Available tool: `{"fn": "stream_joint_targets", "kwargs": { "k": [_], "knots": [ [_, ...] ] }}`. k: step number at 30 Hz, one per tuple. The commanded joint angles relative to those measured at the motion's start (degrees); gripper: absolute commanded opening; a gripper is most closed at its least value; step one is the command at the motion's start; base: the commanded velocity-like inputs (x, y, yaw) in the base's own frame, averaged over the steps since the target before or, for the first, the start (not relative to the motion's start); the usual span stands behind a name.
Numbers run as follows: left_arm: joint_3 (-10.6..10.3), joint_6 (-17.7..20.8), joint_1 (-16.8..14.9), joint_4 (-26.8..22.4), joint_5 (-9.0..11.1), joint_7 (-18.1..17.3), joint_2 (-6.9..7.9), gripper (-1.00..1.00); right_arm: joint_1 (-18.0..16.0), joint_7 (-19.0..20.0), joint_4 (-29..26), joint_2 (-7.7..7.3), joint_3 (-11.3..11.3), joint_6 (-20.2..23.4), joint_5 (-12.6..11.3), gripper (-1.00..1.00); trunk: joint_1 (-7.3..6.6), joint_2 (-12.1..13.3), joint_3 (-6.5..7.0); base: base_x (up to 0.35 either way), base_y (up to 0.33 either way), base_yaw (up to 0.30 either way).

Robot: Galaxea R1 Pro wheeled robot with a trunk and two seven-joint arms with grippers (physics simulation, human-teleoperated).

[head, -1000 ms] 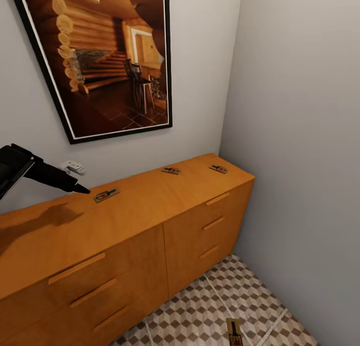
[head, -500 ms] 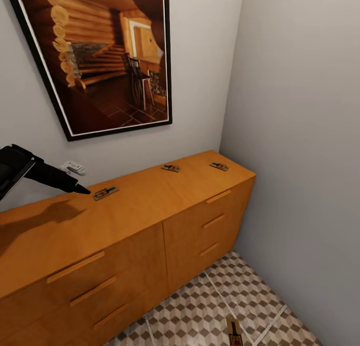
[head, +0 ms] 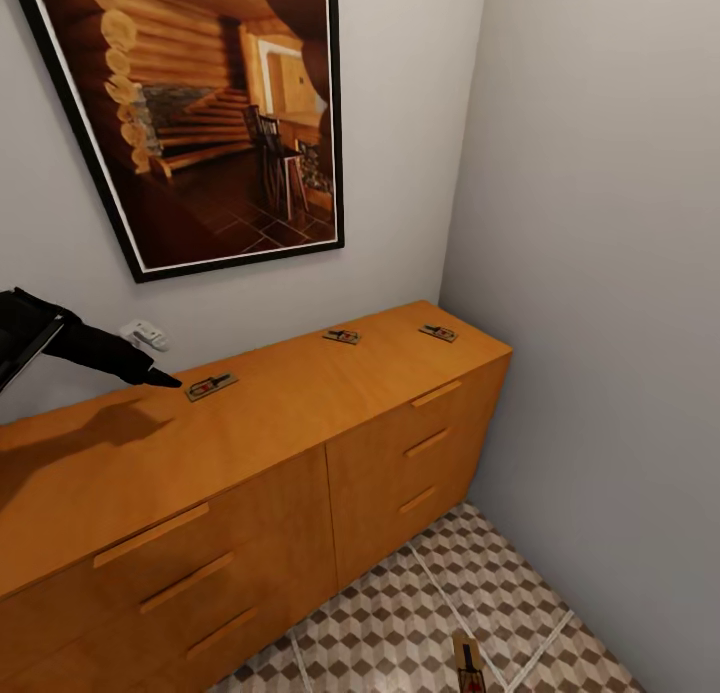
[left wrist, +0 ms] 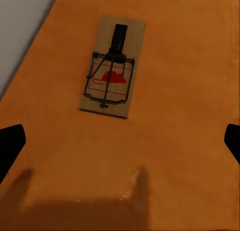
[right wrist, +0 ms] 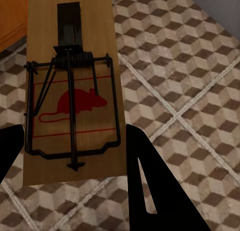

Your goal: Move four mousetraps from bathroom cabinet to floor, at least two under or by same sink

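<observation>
Three mousetraps lie on top of the cabinet [head: 250, 443]: one at the left [head: 212, 386], one in the middle [head: 342, 337], one near the right end [head: 438, 333]. My left gripper [head: 160, 378] hovers just left of the left mousetrap [left wrist: 112, 68], open, its fingers [left wrist: 10, 151] wide apart and the trap beyond them, untouched. My right gripper [right wrist: 75, 156] is shut on a fourth mousetrap [right wrist: 72, 91], held flat above the bathroom floor [right wrist: 190, 66]. That trap [head: 467, 663] shows at the head view's lower edge. The sink is out of view.
A large framed picture [head: 200, 123] hangs on the wall above the cabinet, with a white part of my left arm showing below it. A grey side wall [head: 600, 323] closes the corner at the right. Patterned floor tiles [head: 400, 623] run in front of the drawers.
The head view has shifted a little. My left arm's wrist has turned slightly, while its fingertips stay beside the left mousetrap. The traps have not moved.
</observation>
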Motion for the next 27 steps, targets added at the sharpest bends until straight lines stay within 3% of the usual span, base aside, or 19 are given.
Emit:
{"fn": "stream_joint_targets", "kwargs": {
  "k": [1,5,7,10,15,27],
  "knots": [
    [-0.1,-0.6,-0.1,-0.4,-0.1,-2.1,0.14,1.0,0.0,-0.3,0.0,0.03,-0.3,-0.2,0.3,-1.0,0.0,0.0,-0.06,0.0,0.0,0.0],
    [-0.7,-2.0,-0.1,-3.5,-0.3,-7.5,0.32,1.0,0.0,-0.2,0.0,0.08,-0.3,-0.2,0.3,-1.0,0.0,0.0,-0.06,0.0,0.0,0.0],
    [-1.4,-2.2,-0.1,-4.8,-0.4,-8.4,0.34,1.0,0.0,-0.2,0.0,0.1,-0.3,-0.2,0.3,-1.0,0.0,0.0,-0.06,0.0,0.0,0.0],
    [-5.5,-2.4,-0.1,-9.5,-1.3,-10.0,0.33,1.0,0.0,-0.2,0.0,0.05,-0.3,-0.2,0.3,-1.0,0.0,0.0,-0.06,0.0,0.0,0.0],
    [-7.9,-2.4,-0.1,-13.5,-1.5,-10.4,0.31,1.0,0.0,-0.2,0.0,-0.02,-0.3,-0.2,0.3,-1.0,0.0,0.0,-0.06,0.0,0.0,0.0],
    [-8.9,-2.5,-0.1,-14.8,-1.4,-10.5,1.61,1.0,0.0,-0.2,0.0,-0.06,-0.3,-0.2,0.3,-1.0,0.0,0.0,-0.06,0.0,0.0,0.0]
  ]
}}
